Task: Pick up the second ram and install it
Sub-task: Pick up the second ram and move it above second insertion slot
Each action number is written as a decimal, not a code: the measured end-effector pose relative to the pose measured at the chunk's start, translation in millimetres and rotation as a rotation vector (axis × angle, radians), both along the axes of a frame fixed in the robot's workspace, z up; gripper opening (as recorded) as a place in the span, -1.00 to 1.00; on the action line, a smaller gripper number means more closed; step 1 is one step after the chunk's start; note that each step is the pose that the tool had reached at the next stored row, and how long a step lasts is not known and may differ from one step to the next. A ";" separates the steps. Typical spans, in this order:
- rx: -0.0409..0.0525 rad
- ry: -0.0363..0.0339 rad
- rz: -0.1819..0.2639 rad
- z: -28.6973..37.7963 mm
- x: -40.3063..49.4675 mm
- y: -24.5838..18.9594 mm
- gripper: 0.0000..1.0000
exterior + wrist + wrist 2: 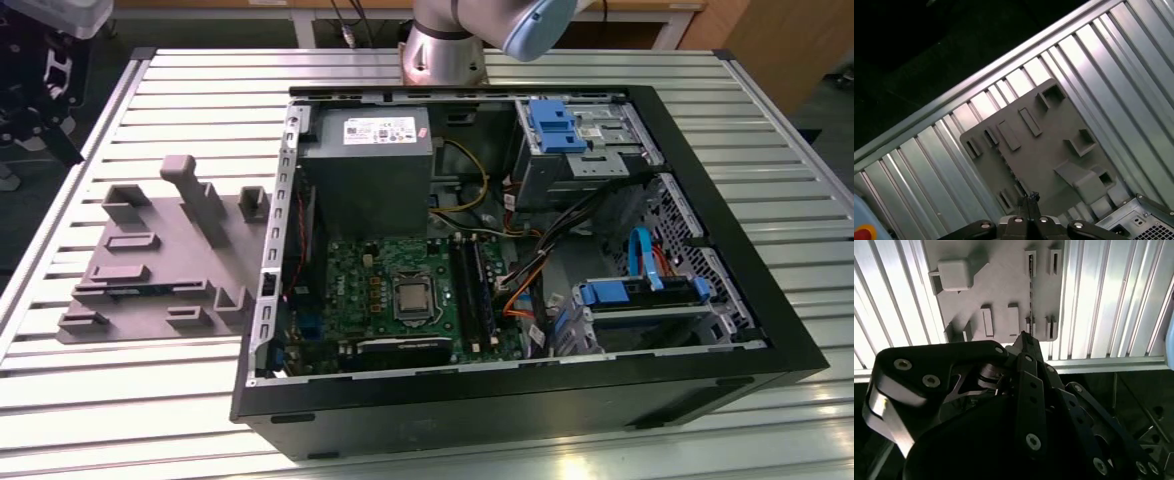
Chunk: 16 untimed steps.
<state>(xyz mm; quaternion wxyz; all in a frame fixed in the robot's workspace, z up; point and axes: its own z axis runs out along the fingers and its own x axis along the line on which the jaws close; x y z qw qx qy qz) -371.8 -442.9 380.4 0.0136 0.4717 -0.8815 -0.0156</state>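
Pincer (1025, 338), tips together and empty, where I hover over the grey holder (999, 290) on the slatted table (1104, 295): the second memory stick (1031, 290) stands on edge there, just ahead of and below my tips, its long axis running straight away from them.

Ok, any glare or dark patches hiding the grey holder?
Second wrist view: table slats glare white beside the grey holder, which is readable. First wrist view: holder evenly lit, black beyond the table edge. Exterior view: even light, case interior shaded.
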 end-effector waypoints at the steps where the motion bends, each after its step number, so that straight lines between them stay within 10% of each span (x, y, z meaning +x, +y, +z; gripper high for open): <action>1: -0.0001 0.0000 0.015 0.0 0.0 0.0 -0.79; 16: 0.0000 0.0000 0.212 0.0 0.0 0.0 -0.79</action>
